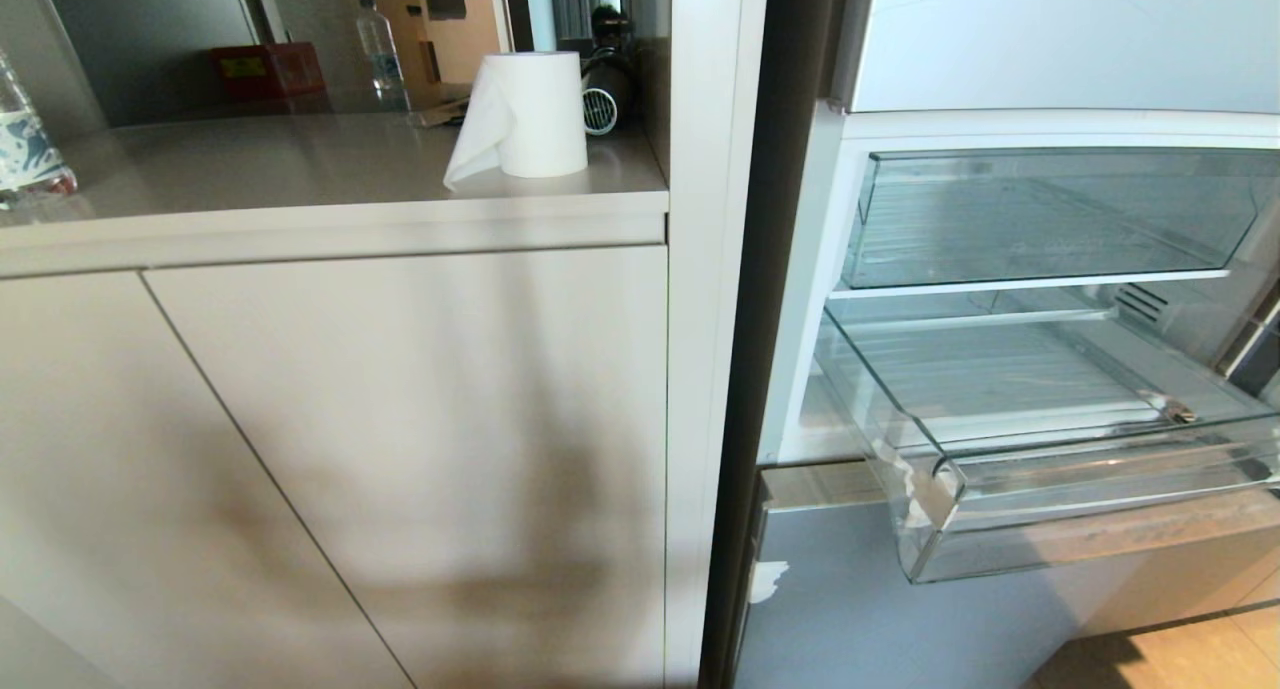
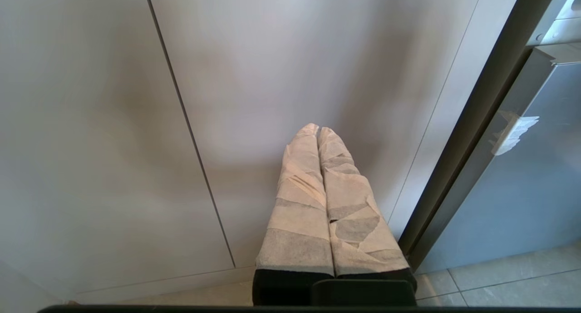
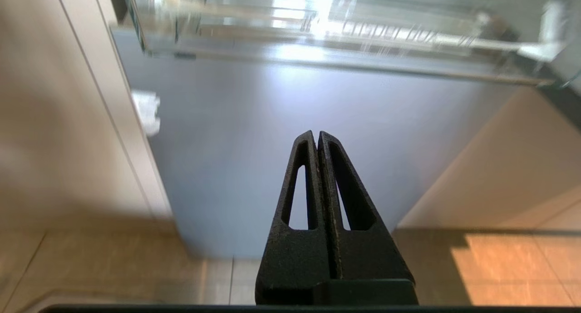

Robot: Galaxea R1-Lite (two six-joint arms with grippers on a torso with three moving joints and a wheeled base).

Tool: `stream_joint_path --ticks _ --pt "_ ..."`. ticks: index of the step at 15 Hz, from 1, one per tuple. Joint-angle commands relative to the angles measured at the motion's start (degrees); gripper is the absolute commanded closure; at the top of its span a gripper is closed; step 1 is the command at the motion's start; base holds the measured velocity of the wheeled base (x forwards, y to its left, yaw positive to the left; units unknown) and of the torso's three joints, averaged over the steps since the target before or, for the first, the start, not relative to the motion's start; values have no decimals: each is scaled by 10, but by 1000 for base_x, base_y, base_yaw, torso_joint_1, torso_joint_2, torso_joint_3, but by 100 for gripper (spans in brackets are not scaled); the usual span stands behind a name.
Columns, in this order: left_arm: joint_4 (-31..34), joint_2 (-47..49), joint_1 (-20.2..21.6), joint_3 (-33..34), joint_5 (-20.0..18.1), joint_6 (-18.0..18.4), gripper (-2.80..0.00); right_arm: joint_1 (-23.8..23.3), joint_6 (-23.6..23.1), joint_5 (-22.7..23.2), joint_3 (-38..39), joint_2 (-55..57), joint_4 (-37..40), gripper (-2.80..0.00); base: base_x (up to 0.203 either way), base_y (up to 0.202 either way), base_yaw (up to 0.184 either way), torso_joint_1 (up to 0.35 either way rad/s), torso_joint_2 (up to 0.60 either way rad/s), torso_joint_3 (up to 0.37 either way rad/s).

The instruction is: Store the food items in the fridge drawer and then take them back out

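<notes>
hovering low, right gripper pinched shut and empty, under the pulled-out fridge drawer; left gripper likewise shut by the cabinet. food items unseen; locate them before reaching.

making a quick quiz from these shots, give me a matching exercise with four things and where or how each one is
Things:
1. paper towel roll
2. fridge drawer
3. left pincer
4. right pincer

States:
A. pulled out, nothing inside
B. shut, wrapped in pale tape, facing the cabinet door
C. standing on the counter
D. shut, bare black, below the clear drawer

Pairs: 1-C, 2-A, 3-B, 4-D
</notes>
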Motion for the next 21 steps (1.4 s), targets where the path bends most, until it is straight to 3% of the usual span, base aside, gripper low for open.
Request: stream_joint_path --ticks 1,10,21 --pt "0 0 0 0 0 -1 0 5 1 -2 1 -38 1 0 0 0 0 0 0 0" --pt "0 1 0 0 0 -1 0 6 2 -1 1 -38 1 0 1 0 -9 1 0 0" --pt "0 1 0 0 0 -1 0 5 19 -3 0 -38 0 0 0 8 -174 1 2 2"
